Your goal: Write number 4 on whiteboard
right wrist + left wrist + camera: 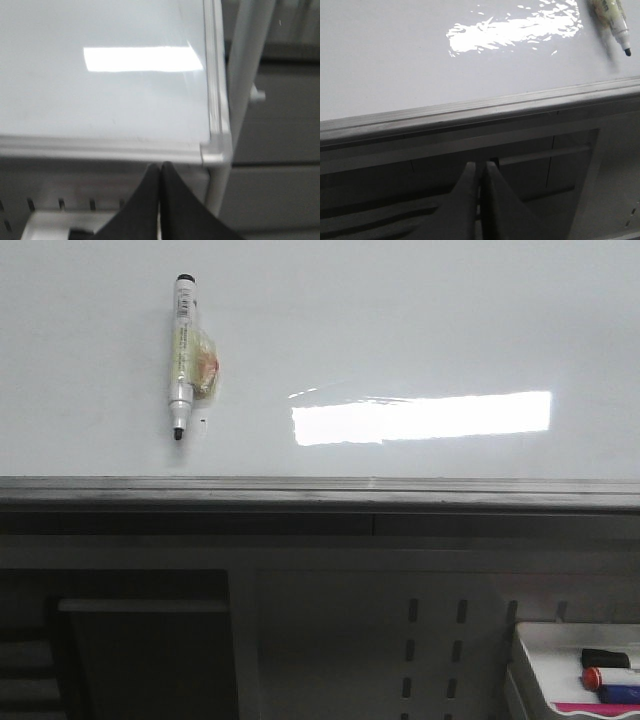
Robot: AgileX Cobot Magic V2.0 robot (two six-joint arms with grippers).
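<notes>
Whiteboard (420, 330) stands upright and blank; no number 4 is drawn on it, so the writing step has not begun. A marker (182, 355) is on the board, uncapped tip pointing toward the lower frame edge, with a yellowish wrap around its barrel. A bright rectangular reflection sits beside it. Left gripper (481, 172) is pressed together and holds nothing, poised below the lower frame edge; the marker is above and to one side of it, well apart. Right gripper (160, 175) is likewise pressed together and holds nothing, just short of the board's lower corner. A white tray (530, 650) with spare markers sits below the board. Judged step: fetching the pen. The next move calls for 1 gripper to part its fingers, reach over the frame, and pinch the barrel.
</notes>
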